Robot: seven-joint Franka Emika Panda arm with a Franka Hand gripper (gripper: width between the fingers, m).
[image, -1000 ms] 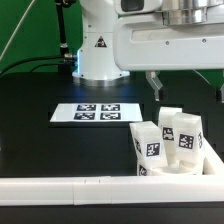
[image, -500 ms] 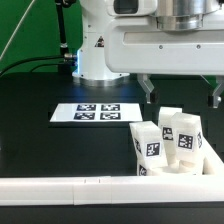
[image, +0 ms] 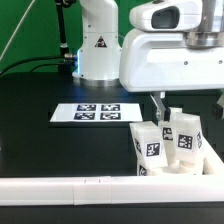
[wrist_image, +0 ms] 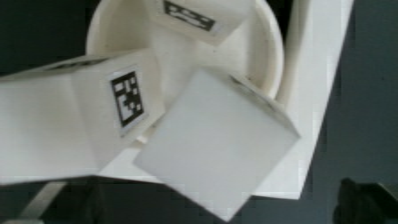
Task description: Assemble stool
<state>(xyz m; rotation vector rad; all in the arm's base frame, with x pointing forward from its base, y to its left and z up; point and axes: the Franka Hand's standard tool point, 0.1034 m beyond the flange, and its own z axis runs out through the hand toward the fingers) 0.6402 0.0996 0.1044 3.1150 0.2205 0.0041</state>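
Three white leg blocks with black-and-white tags stand clustered at the exterior view's right: one in front (image: pixel 148 142), one beside it (image: pixel 185 135), one behind (image: pixel 170 117). My gripper (image: pixel 189 102) hangs open just above them, its left finger (image: pixel 158 104) near the rear block. In the wrist view, three leg blocks (wrist_image: pixel 80 105) (wrist_image: pixel 217 140) lie over the round rimmed seat disc (wrist_image: pixel 240 45). The dark fingertips (wrist_image: pixel 36 205) stand wide apart with nothing gripped between them (wrist_image: pixel 199 206). In the exterior view the blocks hide most of the seat.
The marker board (image: pixel 97 112) lies flat on the black table, left of the blocks. A long white rail (image: pixel 80 186) runs along the front edge and another (image: pixel 214 157) borders the right side. The robot base (image: pixel 98 45) stands at the back.
The gripper has come lower over the leg blocks. Its jaws have stayed open. The parts have not moved.
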